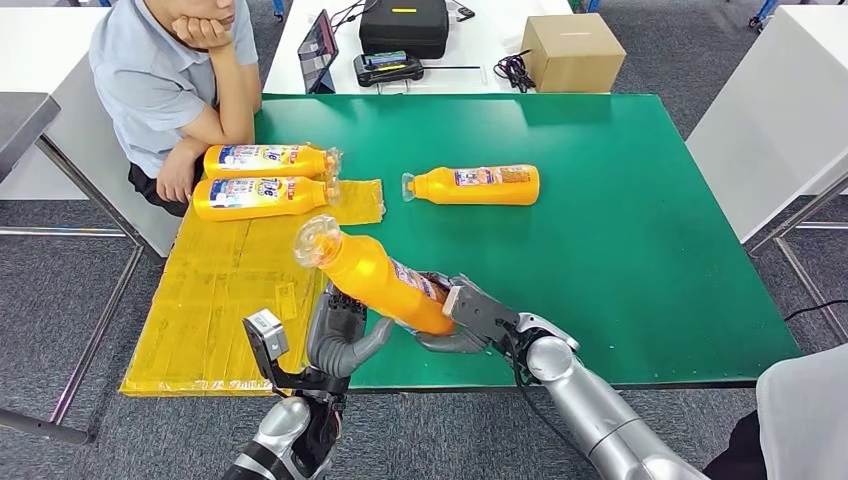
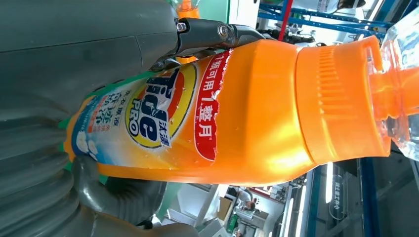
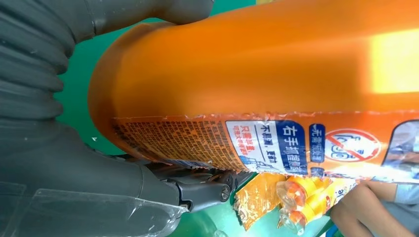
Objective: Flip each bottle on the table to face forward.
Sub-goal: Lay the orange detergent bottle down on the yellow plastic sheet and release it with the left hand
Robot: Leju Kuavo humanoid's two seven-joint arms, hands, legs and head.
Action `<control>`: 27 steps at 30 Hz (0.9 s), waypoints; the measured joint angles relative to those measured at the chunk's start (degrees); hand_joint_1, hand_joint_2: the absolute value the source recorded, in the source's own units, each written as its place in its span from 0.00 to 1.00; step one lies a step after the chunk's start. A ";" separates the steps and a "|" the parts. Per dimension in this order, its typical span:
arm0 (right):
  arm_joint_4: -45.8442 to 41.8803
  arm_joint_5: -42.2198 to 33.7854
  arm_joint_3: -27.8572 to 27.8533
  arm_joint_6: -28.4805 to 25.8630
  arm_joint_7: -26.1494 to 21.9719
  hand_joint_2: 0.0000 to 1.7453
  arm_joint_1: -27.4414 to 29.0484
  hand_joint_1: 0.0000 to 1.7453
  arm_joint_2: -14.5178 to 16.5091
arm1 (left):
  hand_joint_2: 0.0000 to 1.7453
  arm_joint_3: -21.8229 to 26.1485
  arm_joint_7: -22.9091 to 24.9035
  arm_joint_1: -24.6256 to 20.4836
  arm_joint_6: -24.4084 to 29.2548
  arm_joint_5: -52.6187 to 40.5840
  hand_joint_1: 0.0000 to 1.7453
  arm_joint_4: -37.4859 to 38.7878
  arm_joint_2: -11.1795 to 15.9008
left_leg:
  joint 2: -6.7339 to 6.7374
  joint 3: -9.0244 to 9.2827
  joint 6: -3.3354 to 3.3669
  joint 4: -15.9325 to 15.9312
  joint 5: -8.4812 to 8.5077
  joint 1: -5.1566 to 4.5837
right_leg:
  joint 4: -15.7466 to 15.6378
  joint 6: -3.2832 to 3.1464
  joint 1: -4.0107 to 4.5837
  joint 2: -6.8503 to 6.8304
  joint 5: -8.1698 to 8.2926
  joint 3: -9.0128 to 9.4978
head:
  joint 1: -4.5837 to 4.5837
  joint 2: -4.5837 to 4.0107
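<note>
Between my two hands, raised off the green table (image 1: 620,250) near its front edge, sits the orange bottle (image 1: 375,278), tilted with its clear cap up and away from me to the left. My right hand (image 1: 465,318) grips the base end, fingers wrapped under it; my left hand (image 1: 340,335) is held open around the body from below, and in its wrist view the front label (image 2: 148,113) faces that camera while my right wrist view shows the back label (image 3: 276,145) with fine print. So I judge this bottle mid-turn, not yet set down. Beyond my left hand, two bottles (image 1: 262,178) lie side by side on the yellow mat (image 1: 215,300), touching, printed labels up, caps pointing right; they look finished, though I can't confirm which face shows. Beyond my right hand, a fourth bottle (image 1: 475,184) lies alone on the green, cap pointing left, and whether it needs flipping I cannot tell from here. For room: open green stretches wide to the right of my right hand and ahead of both hands; the near table edge runs just under my wrists, so lowering should go forward, not back. A person (image 1: 175,80) sits at the far left corner, one hand (image 1: 180,175) resting just beside the two mat bottles.
</note>
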 joint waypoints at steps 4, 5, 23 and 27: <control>0.57 0.04 0.76 -0.29 -0.01 1.00 -0.23 1.00 0.15 | 1.00 0.23 0.49 -0.37 0.12 0.70 0.00 0.32 -0.13 | 0.00 0.00 0.00 0.00 0.00 0.00 | 0.00 0.00 0.00 0.00 0.00 0.00 | 0.00 0.00; 0.68 0.04 0.90 -0.38 -0.02 1.00 -0.26 1.00 0.19 | 1.00 0.31 0.75 -0.43 0.21 1.06 0.00 0.41 -0.18 | 0.00 0.00 0.00 0.00 0.00 0.00 | 0.00 0.00 0.00 0.00 0.00 0.00 | 0.00 0.00; 1.00 -0.85 3.14 -1.03 0.05 1.00 -0.34 1.00 0.91 | 1.00 1.48 2.78 -1.12 1.14 4.49 0.19 3.08 -0.78 | 0.00 0.00 0.00 0.00 0.00 0.00 | 0.00 0.00 0.00 0.00 0.00 0.00 | 0.00 0.00; 1.11 -1.40 3.21 -0.67 0.15 1.00 -0.35 0.99 0.95 | 1.00 1.54 2.68 -1.13 0.55 4.92 1.00 3.16 -0.78 | 0.00 0.00 0.00 0.00 0.00 0.00 | 0.00 0.00 0.00 0.00 0.00 0.00 | 0.00 0.00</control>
